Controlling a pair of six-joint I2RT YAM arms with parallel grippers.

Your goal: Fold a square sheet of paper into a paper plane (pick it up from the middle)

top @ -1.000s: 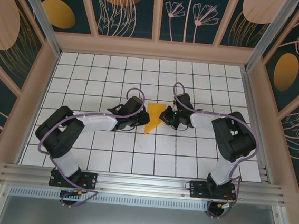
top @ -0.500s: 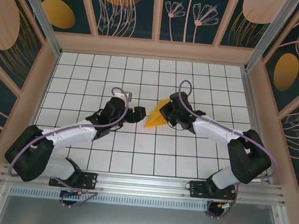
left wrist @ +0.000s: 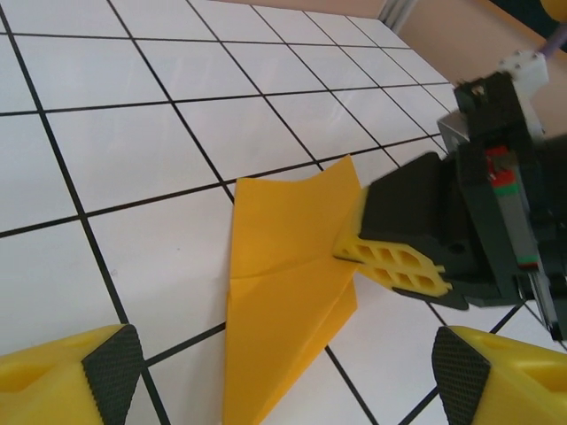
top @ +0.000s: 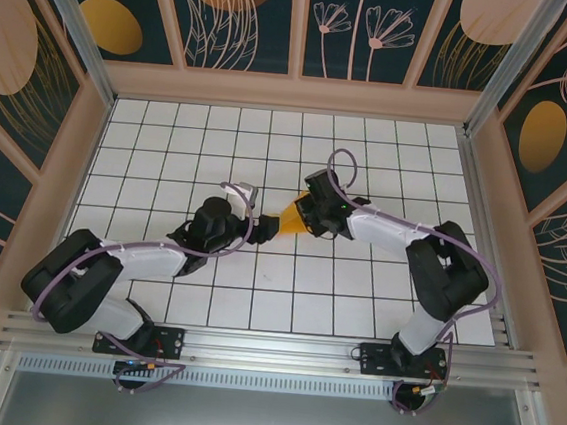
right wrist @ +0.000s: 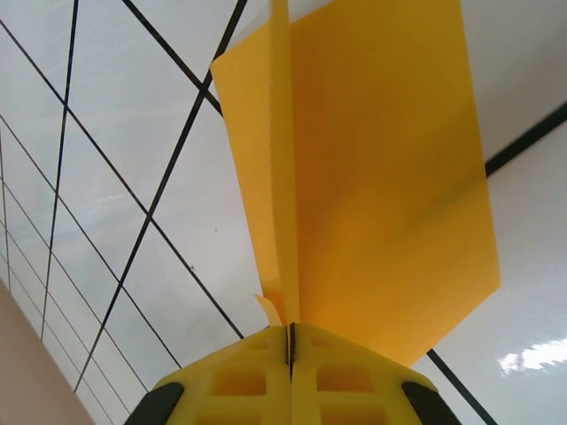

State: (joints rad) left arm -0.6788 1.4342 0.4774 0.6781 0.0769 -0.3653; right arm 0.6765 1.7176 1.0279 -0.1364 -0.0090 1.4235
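Crosswise, paper plane (top: 285,220) is pinched by right gripper (top: 306,217).
Nose is aimed at the table's (top: 170,141) left edge; left gripper (top: 260,227) is spread wide.

Arms reach inward, tips facing close; left hand (top: 262,225) spread wide, right hand (top: 299,217) pinched shut.

Lighting is bright and even from above across the white, black-gridded tabletop (top: 254,305), with faint, soft shadows beneath the black-and-white robot arms (top: 149,257). In the right wrist view a white glare patch (right wrist: 532,356) sits on the glossy tabletop beside the folded orange-yellow paper sheet (right wrist: 381,177), which is sharp. In the left wrist view the yellow fingertips (left wrist: 53,381) of the left gripper (left wrist: 285,374) are slightly out of focus.
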